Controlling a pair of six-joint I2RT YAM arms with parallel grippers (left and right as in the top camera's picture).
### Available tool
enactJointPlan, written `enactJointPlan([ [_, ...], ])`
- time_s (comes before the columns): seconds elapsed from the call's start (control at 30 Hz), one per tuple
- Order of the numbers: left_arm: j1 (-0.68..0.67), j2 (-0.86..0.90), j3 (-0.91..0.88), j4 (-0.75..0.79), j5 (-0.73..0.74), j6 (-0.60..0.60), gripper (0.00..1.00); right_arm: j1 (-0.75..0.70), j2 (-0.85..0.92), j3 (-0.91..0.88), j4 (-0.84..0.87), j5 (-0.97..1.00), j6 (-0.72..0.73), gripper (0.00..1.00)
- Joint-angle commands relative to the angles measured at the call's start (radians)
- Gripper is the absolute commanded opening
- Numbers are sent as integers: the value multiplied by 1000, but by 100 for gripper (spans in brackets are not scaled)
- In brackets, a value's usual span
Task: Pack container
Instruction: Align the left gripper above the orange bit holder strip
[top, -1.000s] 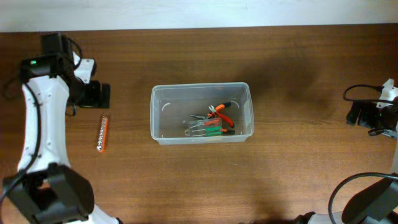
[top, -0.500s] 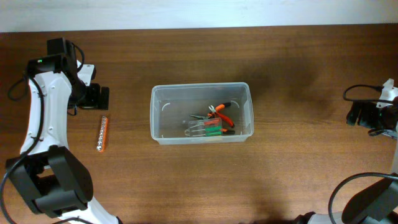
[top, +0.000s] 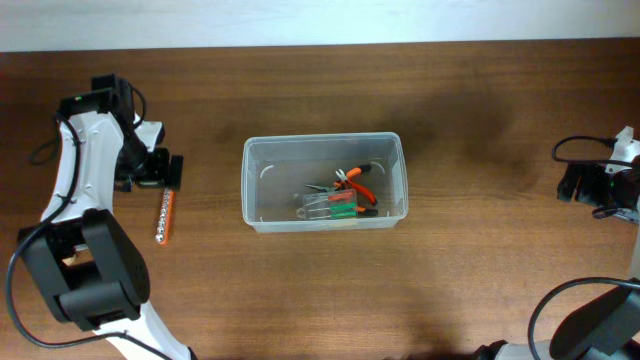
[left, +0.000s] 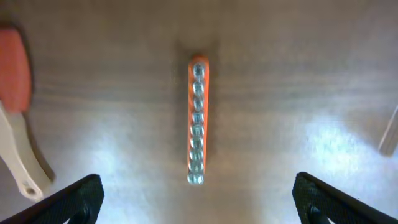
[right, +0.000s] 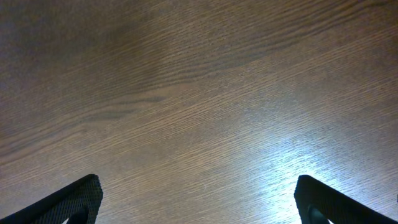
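From overhead, the container (top: 322, 139) sits at the middle of the brown wooden table (top: 480, 280), with its long sides running left to right. In its right half lie orange-handled pliers (top: 356, 181) and, just beside them toward the near wall, a green-handled tool (top: 343, 208). To the left, well apart from the container, an orange bit strip (top: 165, 214) lies flat on the table. The left arm (top: 85, 170) reaches in from the left edge, and the left jaws hang just beyond the far end of the strip. The right arm (top: 600, 185) sits at the right edge of the table, well apart from the container.

In the left wrist view, the bit strip (left: 197, 118) runs straight up the middle, a row of silver bits along it. The dark fingertips (left: 84, 194) of the left jaws stand in the two lower corners, spread wide and holding nothing.

In the right wrist view, only bare table (right: 199, 93) shows. The fingertips (right: 84, 194) of the right jaws are likewise spread wide, with nothing between them.
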Motion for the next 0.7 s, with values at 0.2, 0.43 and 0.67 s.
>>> enactJointPlan([
  [0.2,123,-14,-27,-80,154,5,99,-1,-8,-1,0,-9,11,99],
  [0.43,154,-175,-42,-70,154,20,99,-1,-8,-1,0,-10,11,99],
  [0.67,123,-460,-279,75,100,21,99,-1,-8,-1,0,-10,11,99],
])
